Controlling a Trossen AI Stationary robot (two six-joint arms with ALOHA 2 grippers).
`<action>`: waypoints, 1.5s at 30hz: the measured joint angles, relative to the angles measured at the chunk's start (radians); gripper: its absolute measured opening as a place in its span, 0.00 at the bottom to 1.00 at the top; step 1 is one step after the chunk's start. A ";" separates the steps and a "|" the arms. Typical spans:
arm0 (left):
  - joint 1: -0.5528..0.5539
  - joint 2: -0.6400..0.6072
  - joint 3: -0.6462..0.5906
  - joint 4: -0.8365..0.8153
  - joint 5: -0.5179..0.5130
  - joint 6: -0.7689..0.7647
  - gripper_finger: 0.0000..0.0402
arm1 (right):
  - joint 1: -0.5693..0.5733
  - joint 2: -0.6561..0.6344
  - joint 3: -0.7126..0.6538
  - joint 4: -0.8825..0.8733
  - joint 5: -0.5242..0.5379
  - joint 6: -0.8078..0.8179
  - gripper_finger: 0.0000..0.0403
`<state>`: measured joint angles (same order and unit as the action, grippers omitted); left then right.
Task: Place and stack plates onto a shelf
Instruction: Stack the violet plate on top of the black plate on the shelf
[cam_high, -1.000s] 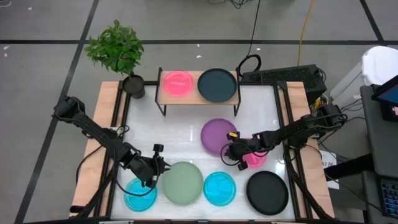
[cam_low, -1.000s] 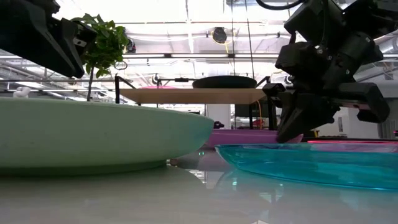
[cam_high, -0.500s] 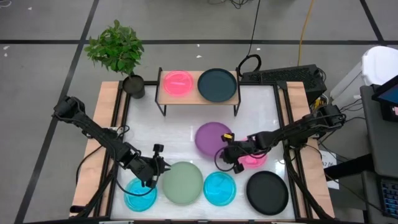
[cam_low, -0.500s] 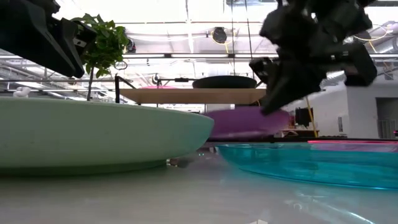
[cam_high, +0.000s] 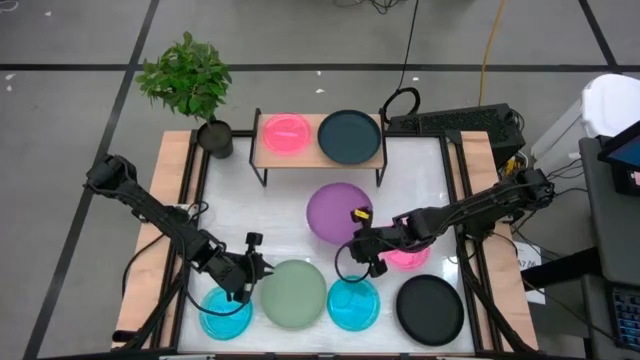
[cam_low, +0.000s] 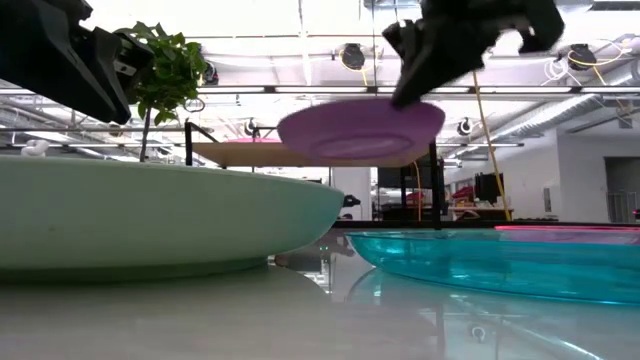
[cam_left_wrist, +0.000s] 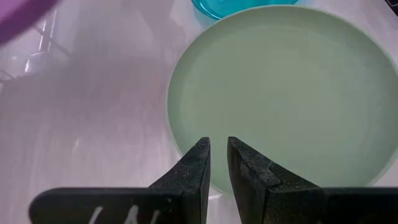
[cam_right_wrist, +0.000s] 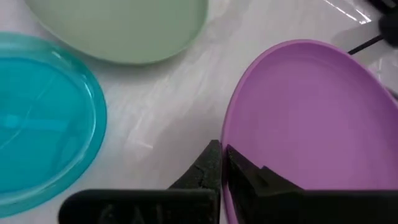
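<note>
Both arms are dark, slender and jointed, with black cables looped alongside. The left tool (cam_high: 243, 277) and right tool (cam_high: 362, 246) each end in two black tapered fingers (cam_left_wrist: 198, 168).

Purple plate (cam_high: 336, 211) in right tool (cam_high: 362, 246)

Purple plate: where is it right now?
The purple plate is off the table, pinched at its rim by the right gripper. In the high view it hangs mid-table, in front of the shelf and behind the sage green plate.
</note>
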<state>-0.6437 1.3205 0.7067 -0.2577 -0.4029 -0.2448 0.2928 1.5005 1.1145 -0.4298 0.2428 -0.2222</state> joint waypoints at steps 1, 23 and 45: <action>0.000 0.000 0.000 0.000 0.000 0.000 0.16 | 0.000 0.000 0.022 -0.019 0.001 0.000 0.00; 0.000 0.000 0.000 0.001 -0.009 0.001 0.16 | -0.163 -0.001 0.334 -0.304 0.023 -0.141 0.00; 0.001 0.000 0.000 0.002 -0.018 -0.047 0.16 | -0.527 -0.008 0.336 -0.330 -0.038 -0.323 0.00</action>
<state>-0.6430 1.3209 0.7067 -0.2558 -0.4210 -0.2914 -0.2341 1.4929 1.4502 -0.7598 0.2053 -0.5451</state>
